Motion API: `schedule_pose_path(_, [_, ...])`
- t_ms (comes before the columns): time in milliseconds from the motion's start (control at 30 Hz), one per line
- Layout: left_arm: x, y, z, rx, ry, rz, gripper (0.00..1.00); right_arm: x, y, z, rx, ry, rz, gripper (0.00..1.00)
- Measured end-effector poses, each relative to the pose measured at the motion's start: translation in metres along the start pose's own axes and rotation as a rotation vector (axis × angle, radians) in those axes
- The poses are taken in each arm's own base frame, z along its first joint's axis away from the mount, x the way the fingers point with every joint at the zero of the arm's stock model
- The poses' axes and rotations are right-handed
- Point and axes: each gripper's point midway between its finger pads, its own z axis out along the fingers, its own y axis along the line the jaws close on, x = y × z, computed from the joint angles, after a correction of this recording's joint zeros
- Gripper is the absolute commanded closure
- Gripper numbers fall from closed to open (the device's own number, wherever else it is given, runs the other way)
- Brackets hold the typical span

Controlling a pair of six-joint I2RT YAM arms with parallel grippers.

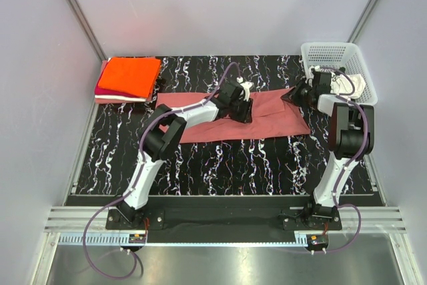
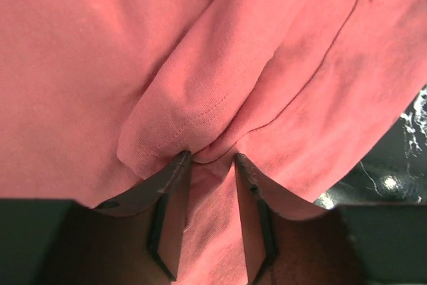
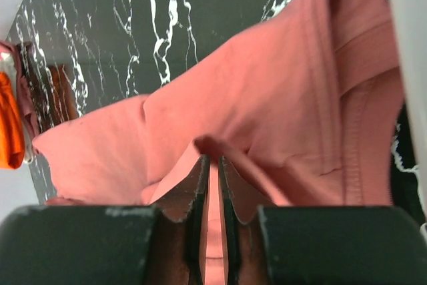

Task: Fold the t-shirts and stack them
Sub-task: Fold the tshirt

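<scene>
A dusty rose-red t-shirt (image 1: 270,123) lies as a long band across the middle of the black marbled table. Over its middle, my left gripper (image 1: 241,109) is part open around a thick bunched fold of it; in the left wrist view the cloth (image 2: 100,65) fills the gap between the fingertips of that gripper (image 2: 210,157). At the band's right end, my right gripper (image 1: 294,95) is shut on a thin raised edge of the same shirt (image 3: 267,98), pinched between its nearly closed fingers (image 3: 212,159). A folded stack (image 1: 130,77), orange on top of magenta, sits at the back left.
A white mesh basket (image 1: 333,53) stands at the back right, with white cloth (image 1: 358,85) in it. The right arm's elbow is beside the basket. The table (image 1: 220,161) is walled by grey panels on the left, back and right.
</scene>
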Motion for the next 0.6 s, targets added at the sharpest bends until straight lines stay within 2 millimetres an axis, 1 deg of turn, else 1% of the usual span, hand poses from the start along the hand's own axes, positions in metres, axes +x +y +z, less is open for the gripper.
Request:
schedule_pose_path(133, [-0.001,0.006,-0.007,-0.051,0.003,-0.005,0.56,-0.007,-0.002,0.002,0.024,-0.009,-0.008,0.84])
schedule_pose_path(167, [-0.003,0.007,-0.01,-0.063,0.002,-0.006,0.55,-0.008,-0.002,0.001,0.031,-0.007,-0.007,0.84])
schedule_pose_path(200, [-0.005,0.007,-0.015,-0.073,0.003,-0.007,0.51,-0.009,-0.003,0.001,0.037,-0.007,-0.006,0.83])
schedule_pose_path(267, [-0.013,0.005,-0.027,-0.084,-0.008,-0.009,0.5,-0.011,-0.003,-0.001,0.047,-0.003,-0.004,0.83])
schedule_pose_path(333, [-0.028,-0.001,-0.042,-0.085,-0.033,-0.008,0.5,-0.013,-0.001,-0.004,0.053,-0.003,-0.003,0.82])
schedule_pose_path(433, [-0.059,-0.007,-0.075,-0.096,-0.108,0.005,0.53,-0.016,0.007,-0.018,0.061,-0.01,-0.005,0.82])
schedule_pose_path(467, [-0.071,-0.006,-0.091,-0.119,-0.142,0.012,0.56,-0.019,0.013,-0.026,0.061,-0.022,-0.01,0.82])
schedule_pose_path(500, [-0.079,-0.002,-0.104,-0.143,-0.164,0.014,0.59,-0.023,0.02,-0.035,0.056,-0.037,-0.016,0.82])
schedule_pose_path(533, [-0.084,0.003,-0.117,-0.171,-0.184,0.013,0.65,-0.026,0.026,-0.045,0.056,-0.053,-0.023,0.81])
schedule_pose_path(567, [-0.087,0.01,-0.129,-0.199,-0.207,0.011,0.67,-0.029,0.033,-0.056,0.054,-0.072,-0.031,0.81])
schedule_pose_path(600, [-0.084,0.019,-0.141,-0.229,-0.21,0.001,0.68,-0.032,0.04,-0.067,0.051,-0.09,-0.038,0.8])
